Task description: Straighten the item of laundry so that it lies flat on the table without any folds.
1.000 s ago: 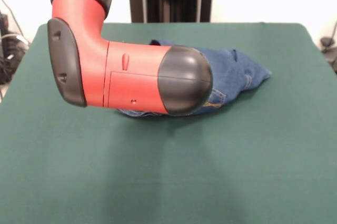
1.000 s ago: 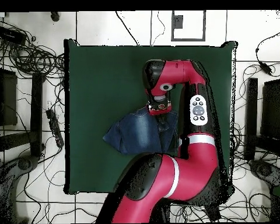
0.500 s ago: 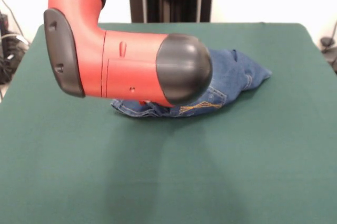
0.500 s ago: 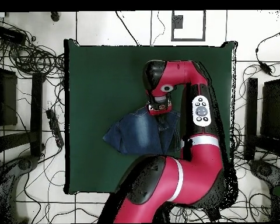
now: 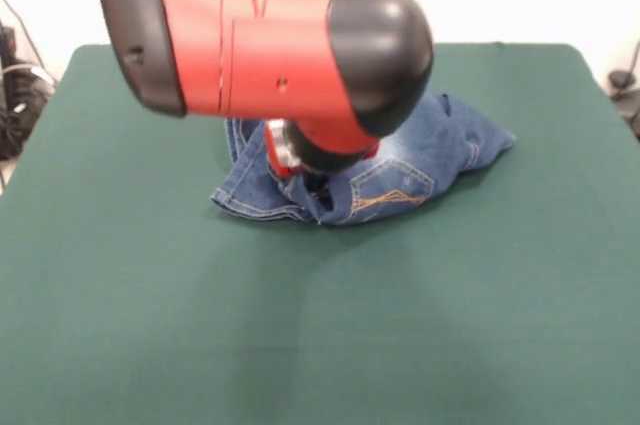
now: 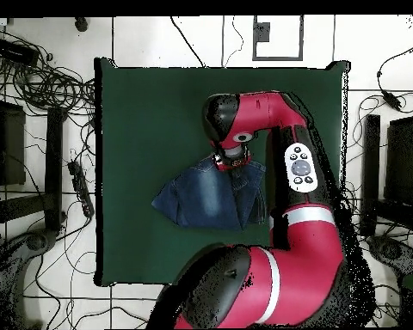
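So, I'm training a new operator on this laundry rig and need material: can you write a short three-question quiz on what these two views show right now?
1. True or false: the small pair of blue denim jeans with orange pocket stitching already lies flat on the dark green felt-covered table.
2. What hangs directly over the near edge of the jeans in the front view?
A. a person's hand
B. the red and black robot arm
C. nothing
3. Fill in: in the overhead view, the arm's end sits over the jeans' ____ edge.

Key:
1. False: the denim is bunched and folded.
2. B
3. Upper; the gripper sits there, and whether it is open is unclear.
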You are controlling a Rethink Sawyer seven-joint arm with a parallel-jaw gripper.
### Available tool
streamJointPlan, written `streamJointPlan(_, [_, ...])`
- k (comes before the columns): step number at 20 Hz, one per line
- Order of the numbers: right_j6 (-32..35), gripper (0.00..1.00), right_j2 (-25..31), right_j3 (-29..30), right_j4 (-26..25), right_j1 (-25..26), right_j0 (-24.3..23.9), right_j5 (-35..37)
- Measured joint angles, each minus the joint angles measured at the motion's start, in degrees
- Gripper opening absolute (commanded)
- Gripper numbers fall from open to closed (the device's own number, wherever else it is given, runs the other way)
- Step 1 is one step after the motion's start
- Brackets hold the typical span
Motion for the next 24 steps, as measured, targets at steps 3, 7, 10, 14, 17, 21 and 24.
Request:
streamJointPlan(3, [0.0, 0.0, -0.02, 2.8, 0.04, -2.58, 0.0, -1.6])
streamJointPlan(7, [0.0, 0.0, -0.02, 5.62, 0.12, -5.5, -0.01, -2.24])
streamJointPlan(10, [0.0, 0.0, -0.04, 8.32, 0.21, -8.77, 0.07, -2.24])
streamJointPlan(14, [0.0, 0.0, -0.04, 10.46, 0.43, -11.95, 0.38, -2.25])
streamJointPlan(17, [0.0, 0.0, -0.04, 12.05, 0.64, -14.48, 0.81, -2.22])
streamJointPlan(21, [0.0, 0.0, -0.05, 14.38, 1.23, -18.5, 1.55, -2.18])
streamJointPlan(24, [0.0, 0.0, -0.16, 15.83, 1.42, -21.63, 2.55, -1.54])
